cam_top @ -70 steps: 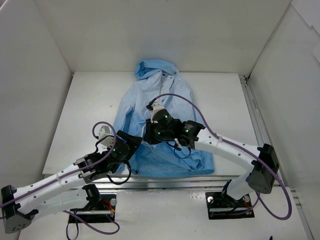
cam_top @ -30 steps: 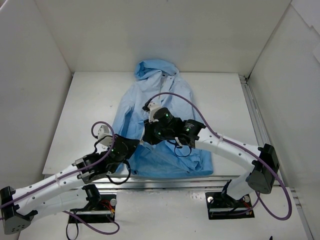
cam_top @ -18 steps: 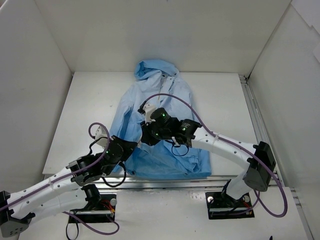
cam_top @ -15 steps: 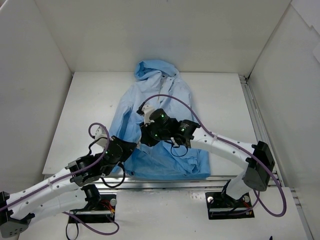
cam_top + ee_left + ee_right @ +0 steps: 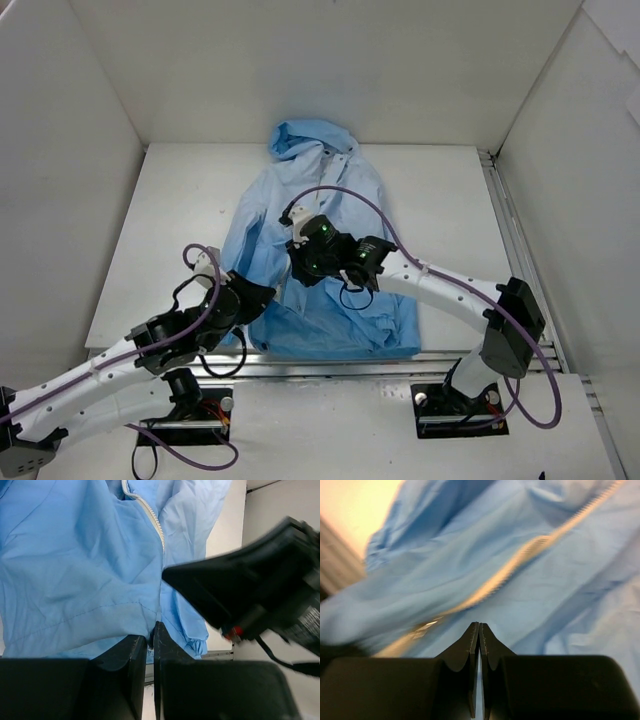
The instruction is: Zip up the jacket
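The light-blue jacket [image 5: 330, 190] lies flat on the white table [image 5: 170, 220], hood at the far end. In the left wrist view its white zipper strip [image 5: 158, 524] runs down toward my left gripper [image 5: 150, 639], which is shut on the bottom hem beside the zipper's lower end. In the top view that gripper [image 5: 262, 296] sits at the jacket's near left hem. My right gripper [image 5: 296, 272] hovers over the jacket's middle. In the right wrist view its jaws [image 5: 479, 625] are shut just below the blurred zipper strip [image 5: 520, 560], with nothing visible between them.
White walls enclose the table on three sides. A metal rail [image 5: 330, 362] runs along the near edge and another [image 5: 505, 220] along the right side. The right arm's black wrist [image 5: 250, 595] looms close in the left wrist view.
The left gripper has closed on the hem. The right gripper has sunk slightly over the jacket. It has stayed shut.
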Robot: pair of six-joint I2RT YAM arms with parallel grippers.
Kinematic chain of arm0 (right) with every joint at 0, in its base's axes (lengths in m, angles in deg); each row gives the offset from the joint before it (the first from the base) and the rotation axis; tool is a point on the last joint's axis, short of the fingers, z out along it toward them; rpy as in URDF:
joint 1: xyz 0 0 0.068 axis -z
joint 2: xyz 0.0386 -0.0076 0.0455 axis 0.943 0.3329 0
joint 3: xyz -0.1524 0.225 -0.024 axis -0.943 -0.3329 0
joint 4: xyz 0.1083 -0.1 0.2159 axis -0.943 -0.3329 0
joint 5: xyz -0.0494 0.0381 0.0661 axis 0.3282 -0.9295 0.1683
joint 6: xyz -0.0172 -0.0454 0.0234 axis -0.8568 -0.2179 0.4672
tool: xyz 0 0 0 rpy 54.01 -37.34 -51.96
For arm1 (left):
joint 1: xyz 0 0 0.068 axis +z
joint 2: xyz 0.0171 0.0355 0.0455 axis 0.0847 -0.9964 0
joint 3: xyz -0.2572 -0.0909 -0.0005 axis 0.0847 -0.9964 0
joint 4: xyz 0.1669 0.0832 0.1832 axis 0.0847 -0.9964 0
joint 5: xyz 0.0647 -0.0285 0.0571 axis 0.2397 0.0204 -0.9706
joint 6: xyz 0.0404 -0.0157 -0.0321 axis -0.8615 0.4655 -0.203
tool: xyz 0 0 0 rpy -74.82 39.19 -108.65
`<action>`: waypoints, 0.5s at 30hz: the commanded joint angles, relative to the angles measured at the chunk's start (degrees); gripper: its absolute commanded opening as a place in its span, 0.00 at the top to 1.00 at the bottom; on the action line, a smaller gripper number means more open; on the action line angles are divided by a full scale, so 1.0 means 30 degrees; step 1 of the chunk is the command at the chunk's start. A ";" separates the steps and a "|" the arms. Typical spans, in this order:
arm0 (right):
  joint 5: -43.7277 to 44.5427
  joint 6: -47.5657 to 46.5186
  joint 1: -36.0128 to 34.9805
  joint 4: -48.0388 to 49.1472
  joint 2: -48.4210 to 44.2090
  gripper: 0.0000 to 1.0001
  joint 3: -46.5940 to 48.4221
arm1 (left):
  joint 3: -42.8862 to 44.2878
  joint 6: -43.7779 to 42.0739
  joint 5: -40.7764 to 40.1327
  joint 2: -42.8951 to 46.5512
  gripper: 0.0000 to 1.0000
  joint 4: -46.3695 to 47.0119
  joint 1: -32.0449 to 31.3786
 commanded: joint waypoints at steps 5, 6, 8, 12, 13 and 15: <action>0.3525 -0.0790 0.2222 0.0081 0.0886 1.00 0.0620 | 0.1423 -0.0709 -0.0355 0.1470 1.00 -0.0378 -0.0114; 0.3527 -0.0819 0.2371 0.0110 0.0915 1.00 0.0708 | 0.1451 -0.0564 -0.0385 0.1558 1.00 -0.0583 -0.0114; 0.3118 -0.1083 0.2839 0.0081 0.1061 1.00 0.1059 | 0.1452 -0.0504 -0.0414 0.1617 1.00 -0.0906 -0.0114; 0.0840 -0.1871 0.3192 0.0139 0.0508 1.00 0.1384 | 0.1219 -0.0416 -0.0385 0.1559 1.00 -0.1024 -0.0114; -0.0764 -0.2019 0.3192 0.0197 0.0071 1.00 0.1238 | 0.1101 -0.0416 -0.0414 0.1559 1.00 -0.0763 -0.0114; -0.2586 -0.2313 0.3309 0.0432 -0.0313 1.00 0.1003 | 0.0458 -0.0503 -0.0356 0.1880 1.00 -0.0062 -0.0114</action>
